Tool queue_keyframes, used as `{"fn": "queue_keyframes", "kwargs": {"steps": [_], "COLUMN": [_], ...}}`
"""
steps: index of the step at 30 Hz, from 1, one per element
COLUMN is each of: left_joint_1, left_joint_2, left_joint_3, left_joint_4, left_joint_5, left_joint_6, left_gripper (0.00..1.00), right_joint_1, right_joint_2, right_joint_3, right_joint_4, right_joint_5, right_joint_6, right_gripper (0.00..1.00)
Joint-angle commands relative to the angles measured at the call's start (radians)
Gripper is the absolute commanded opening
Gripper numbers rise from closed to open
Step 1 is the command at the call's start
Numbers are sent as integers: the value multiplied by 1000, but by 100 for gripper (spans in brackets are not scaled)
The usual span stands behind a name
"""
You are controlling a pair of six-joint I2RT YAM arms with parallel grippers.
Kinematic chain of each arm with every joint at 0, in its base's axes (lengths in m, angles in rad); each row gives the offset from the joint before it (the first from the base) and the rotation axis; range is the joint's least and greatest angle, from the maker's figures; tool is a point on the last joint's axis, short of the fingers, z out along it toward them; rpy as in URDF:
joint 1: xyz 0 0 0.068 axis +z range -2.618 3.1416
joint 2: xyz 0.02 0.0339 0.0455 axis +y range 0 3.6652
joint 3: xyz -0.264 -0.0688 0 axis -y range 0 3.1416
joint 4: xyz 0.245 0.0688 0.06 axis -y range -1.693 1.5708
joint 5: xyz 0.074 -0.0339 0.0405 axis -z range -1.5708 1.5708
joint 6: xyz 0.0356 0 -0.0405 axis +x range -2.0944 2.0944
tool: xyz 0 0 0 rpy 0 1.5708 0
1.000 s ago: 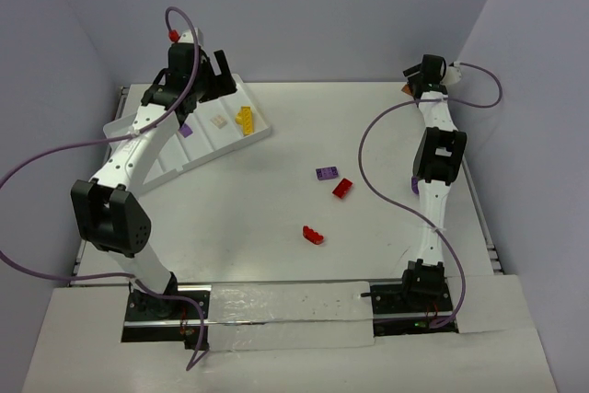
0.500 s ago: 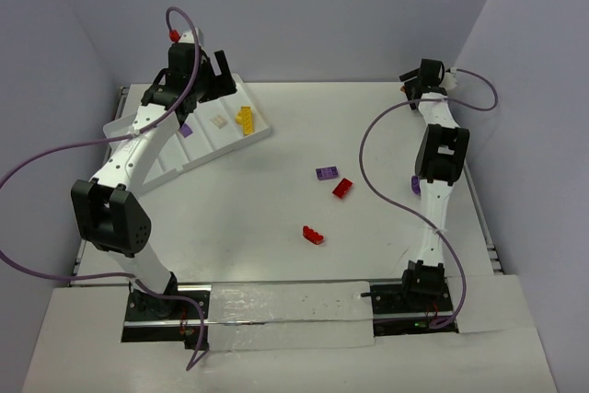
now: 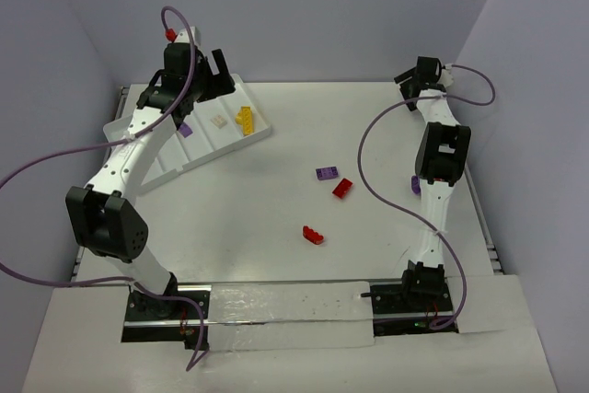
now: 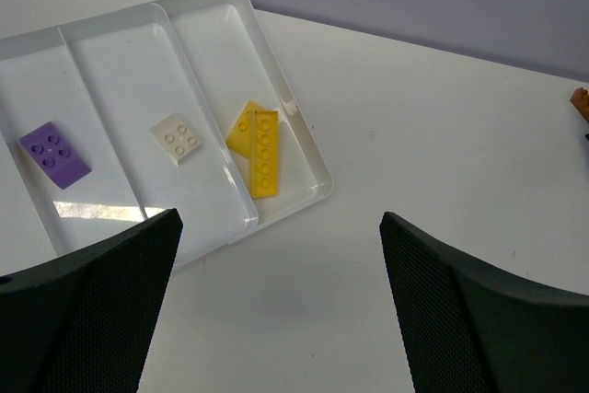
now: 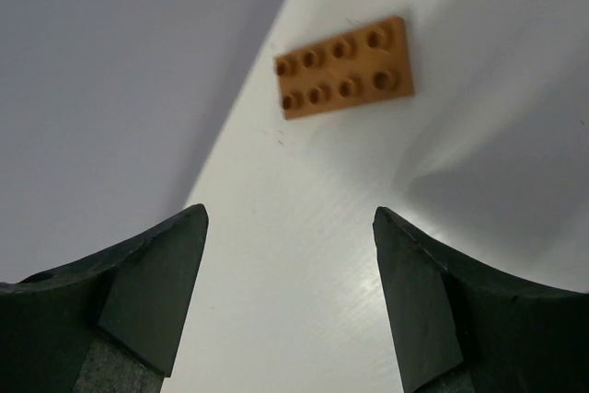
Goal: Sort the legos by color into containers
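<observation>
From above, the left gripper [image 3: 213,75] hangs over the white tray [image 3: 166,167] at the far left and the right gripper [image 3: 409,80] reaches into the far right corner. A purple lego [image 3: 326,173], a red lego [image 3: 343,188] and a second red lego [image 3: 314,235] lie loose mid-table. The left wrist view shows its jaws wide apart and empty above compartments holding a purple brick [image 4: 54,153], a beige brick [image 4: 177,138] and yellow bricks [image 4: 257,147] — one colour each. The right wrist view shows those jaws apart too, with the orange brick [image 5: 344,66] flat just ahead of them and seemingly close to the wall — a closing finger could scrape the wall or nudge the thin brick away.
</observation>
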Motion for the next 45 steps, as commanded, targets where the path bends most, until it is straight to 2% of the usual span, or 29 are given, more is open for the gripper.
{"fn": "queue_keyframes", "kwargs": {"steps": [1,10,15,19,26,31,45], "left_joint_1": [-5,-4,-4,-4,-4,-4,-4], "left_joint_2": [-35,0,18,44,82,95,87], "left_joint_3": [8,27,42,54,89,90,89], "left_joint_4": [39,38,36,36,27,30,17], "left_joint_5": [9,1,-11,-23,-14,-17,-35], "left_joint_6": [12,21,30,40,43,50,64], "left_gripper": [97,97,97,97,97,97,97], "right_joint_1": [-2,-2,5,5,13,12,6], "right_joint_2": [12,121,125,170,171,213,203], "right_joint_3": [123,217,184,247,219,284,262], "right_joint_4": [21,119,209,227,269,250,149], "right_joint_5": [41,97,163,183,193,207,174], "right_joint_6": [-6,58,67,74,73,104,185], "right_gripper": [80,79,79,79,79,78,76]}}
